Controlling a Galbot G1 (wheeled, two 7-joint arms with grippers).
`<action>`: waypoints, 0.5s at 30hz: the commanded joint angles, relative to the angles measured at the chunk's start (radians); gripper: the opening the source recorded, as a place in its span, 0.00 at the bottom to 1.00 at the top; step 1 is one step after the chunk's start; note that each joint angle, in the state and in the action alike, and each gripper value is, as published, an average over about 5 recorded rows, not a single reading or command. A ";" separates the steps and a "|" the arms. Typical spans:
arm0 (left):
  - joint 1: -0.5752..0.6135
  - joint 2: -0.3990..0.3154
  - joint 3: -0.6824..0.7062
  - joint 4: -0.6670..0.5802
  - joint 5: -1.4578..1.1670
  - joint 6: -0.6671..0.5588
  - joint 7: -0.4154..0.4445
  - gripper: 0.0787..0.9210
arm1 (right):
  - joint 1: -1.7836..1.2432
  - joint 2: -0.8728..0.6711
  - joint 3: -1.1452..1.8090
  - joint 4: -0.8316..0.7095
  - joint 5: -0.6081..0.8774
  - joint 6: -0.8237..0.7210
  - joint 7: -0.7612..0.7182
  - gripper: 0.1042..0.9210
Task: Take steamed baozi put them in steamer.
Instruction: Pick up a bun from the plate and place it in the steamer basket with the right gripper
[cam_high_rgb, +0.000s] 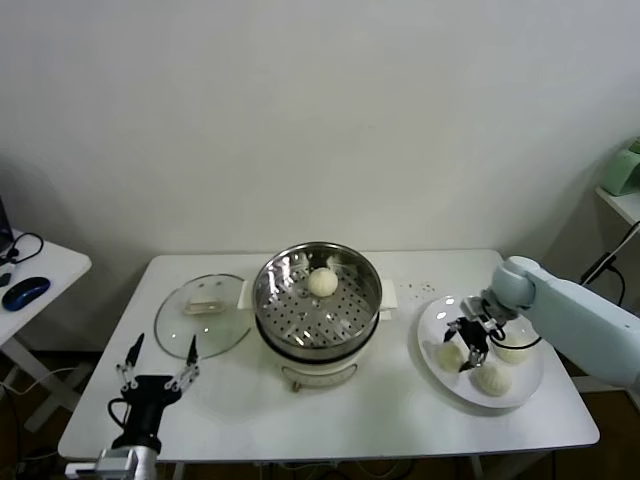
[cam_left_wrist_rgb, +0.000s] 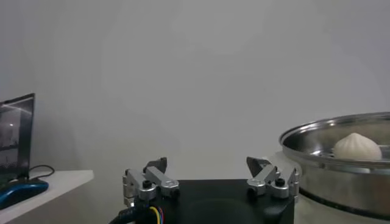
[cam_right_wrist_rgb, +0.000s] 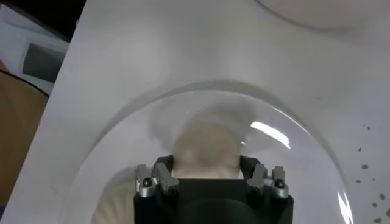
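The steamer (cam_high_rgb: 268, 272) stands mid-table with one steamed baozi (cam_high_rgb: 322, 282) on its perforated tray; the left wrist view shows the same pot (cam_left_wrist_rgb: 329, 137) and bun (cam_left_wrist_rgb: 356, 147). A white plate (cam_high_rgb: 432, 325) at the right holds three more baozi. My right gripper (cam_high_rgb: 462, 350) is down on the plate, shut on the nearest bun (cam_high_rgb: 449, 355). In the right wrist view its fingers press both sides of that bun (cam_right_wrist_rgb: 205, 149), which still rests on the plate (cam_right_wrist_rgb: 122, 140). Two buns (cam_high_rgb: 513, 348) (cam_high_rgb: 492, 379) lie beside it. My left gripper (cam_high_rgb: 163, 345) (cam_left_wrist_rgb: 207, 163) waits open at the front left.
A flat glass lid (cam_high_rgb: 203, 315) lies left of the steamer. Small crumbs (cam_high_rgb: 420, 290) dot the table behind the plate. A side table (cam_high_rgb: 50, 265) with a blue mouse (cam_high_rgb: 25, 292) stands at far left. A green object (cam_high_rgb: 625, 170) sits on a shelf at right.
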 joint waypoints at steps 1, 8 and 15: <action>0.004 0.000 -0.001 -0.008 0.001 -0.001 0.000 0.88 | 0.222 -0.043 -0.167 0.041 0.251 -0.068 0.003 0.73; 0.005 0.003 -0.001 -0.020 0.002 -0.001 0.001 0.88 | 0.676 0.008 -0.520 0.027 0.571 -0.107 -0.006 0.73; 0.001 0.008 0.012 -0.034 0.012 0.003 0.002 0.88 | 0.976 0.150 -0.769 0.005 0.874 -0.147 -0.023 0.73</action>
